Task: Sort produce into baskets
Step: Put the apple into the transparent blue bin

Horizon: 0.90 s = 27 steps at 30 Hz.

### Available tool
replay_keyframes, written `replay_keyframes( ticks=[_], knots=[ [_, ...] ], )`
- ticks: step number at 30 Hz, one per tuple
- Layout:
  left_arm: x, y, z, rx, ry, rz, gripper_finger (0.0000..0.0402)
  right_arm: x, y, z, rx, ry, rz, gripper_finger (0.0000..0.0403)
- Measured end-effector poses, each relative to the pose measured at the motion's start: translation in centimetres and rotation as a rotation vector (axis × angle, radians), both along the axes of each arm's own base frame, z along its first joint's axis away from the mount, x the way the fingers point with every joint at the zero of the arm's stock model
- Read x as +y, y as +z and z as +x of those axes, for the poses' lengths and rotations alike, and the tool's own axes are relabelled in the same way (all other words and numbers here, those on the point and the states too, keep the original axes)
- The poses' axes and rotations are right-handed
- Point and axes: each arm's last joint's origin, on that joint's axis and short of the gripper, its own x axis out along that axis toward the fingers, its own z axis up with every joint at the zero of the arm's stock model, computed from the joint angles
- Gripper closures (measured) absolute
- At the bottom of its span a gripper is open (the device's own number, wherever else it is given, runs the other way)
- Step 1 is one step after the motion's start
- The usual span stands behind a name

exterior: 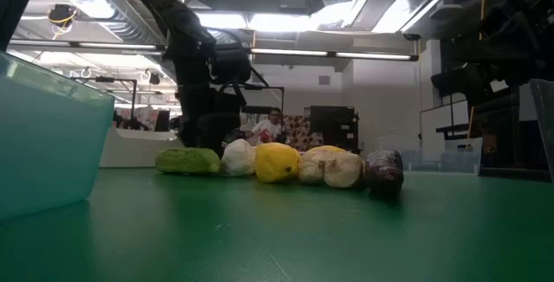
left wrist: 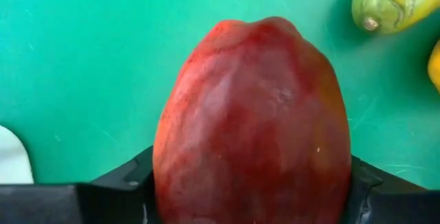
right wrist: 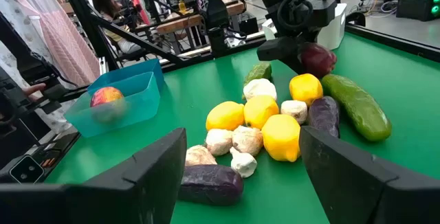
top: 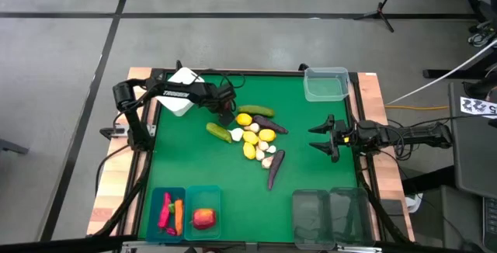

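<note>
The left gripper [top: 226,116] held a red fruit [left wrist: 253,124] clamped between its fingers beside the produce pile [top: 256,136]; the right gripper [top: 323,138] waited open by the table's right edge

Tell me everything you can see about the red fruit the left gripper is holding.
The glossy red toy fruit looks like smooth moulded plastic, deep red with orange-yellow streaks and faint ridges running to a rounded top. It sits between the left gripper's dark fingers, which press its two sides. It hangs over the green table mat at the pile's edge, near a green cucumber. Whether it touches the mat cannot be told.
</note>
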Motion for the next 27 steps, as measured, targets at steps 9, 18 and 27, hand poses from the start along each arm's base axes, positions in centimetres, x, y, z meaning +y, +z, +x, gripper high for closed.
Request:
replay_keyframes(
  ticks=[9, 18, 27],
  knots=[
    [-1.6, 1.1, 1.2, 0.006, -0.015, -0.020, 0.0147, 0.0, 0.0, 0.0, 0.000, 0.000, 0.000, 0.0123],
    [-4.8, 6.3, 3.6, 0.085, -0.116, -0.048, 0.0146, 0.0, 0.0, 0.0, 0.001, 0.000, 0.000, 0.0123],
    [-13.5, 11.5, 5.3, 0.085, -0.246, -0.129, 0.0145, 0.0, 0.0, 0.0, 0.002, 0.001, 0.000, 0.0123]
  ],
)
